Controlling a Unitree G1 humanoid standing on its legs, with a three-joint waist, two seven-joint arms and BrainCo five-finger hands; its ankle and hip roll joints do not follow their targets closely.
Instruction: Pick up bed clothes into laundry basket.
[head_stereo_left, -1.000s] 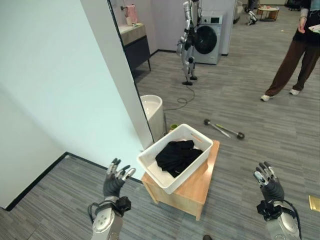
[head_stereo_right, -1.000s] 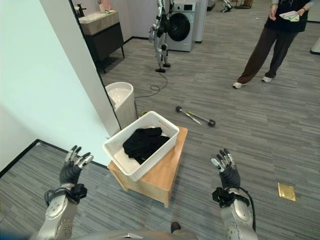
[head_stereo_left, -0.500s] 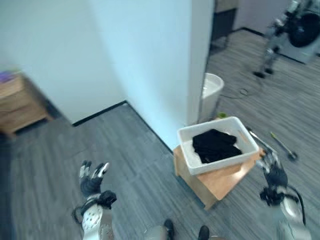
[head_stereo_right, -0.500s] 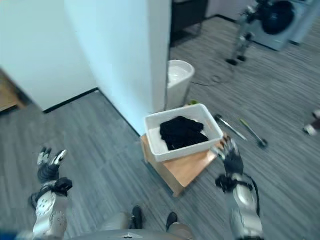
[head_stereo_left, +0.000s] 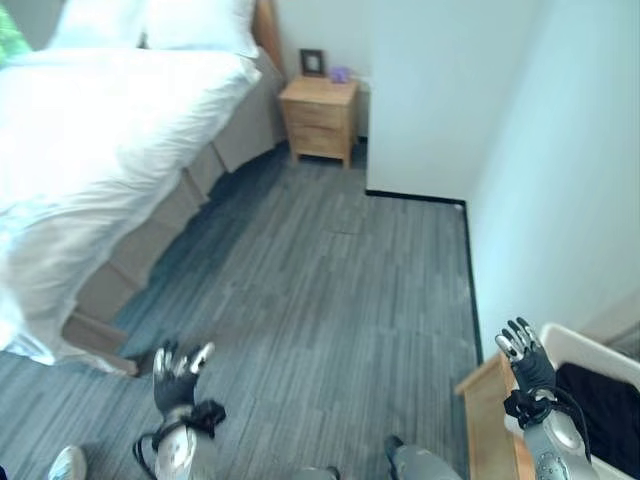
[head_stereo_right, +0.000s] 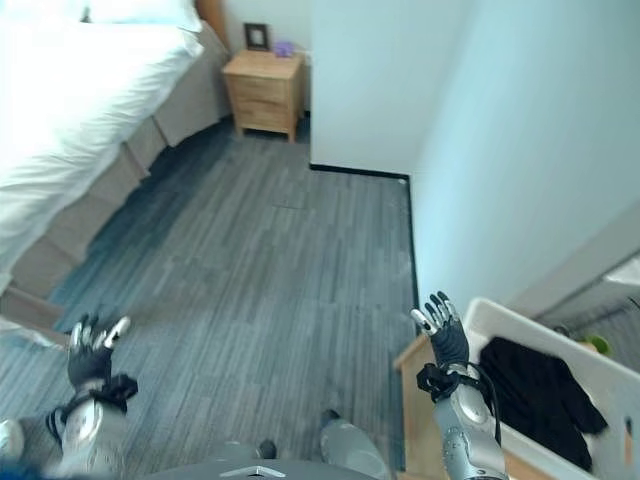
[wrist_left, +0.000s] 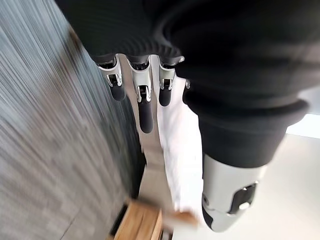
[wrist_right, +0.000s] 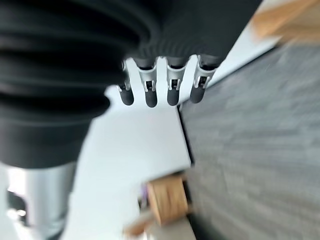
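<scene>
A bed with white bedclothes (head_stereo_left: 90, 130) fills the upper left and hangs down over its grey base. The white laundry basket (head_stereo_right: 520, 318) stands at the lower right on a low wooden stool (head_stereo_left: 486, 405), with black clothes (head_stereo_right: 545, 392) inside. My left hand (head_stereo_left: 178, 375) is raised over the grey floor at the lower left, open and holding nothing. My right hand (head_stereo_right: 445, 345) is raised beside the basket's near corner, also open and holding nothing. Straight fingers (wrist_left: 145, 105) show in the left wrist view, and straight fingers (wrist_right: 160, 85) in the right wrist view.
A wooden nightstand (head_stereo_left: 320, 118) stands by the far wall beside the bed, with a small picture frame (head_stereo_left: 312, 62) on top. A pale wall (head_stereo_left: 540, 180) runs along the right side down to the basket. Grey plank floor (head_stereo_left: 330, 290) stretches between bed and wall.
The camera has swung left: the basket has slid to the right edge and the bed and nightstand have come into view. Both hands stay raised and open.
</scene>
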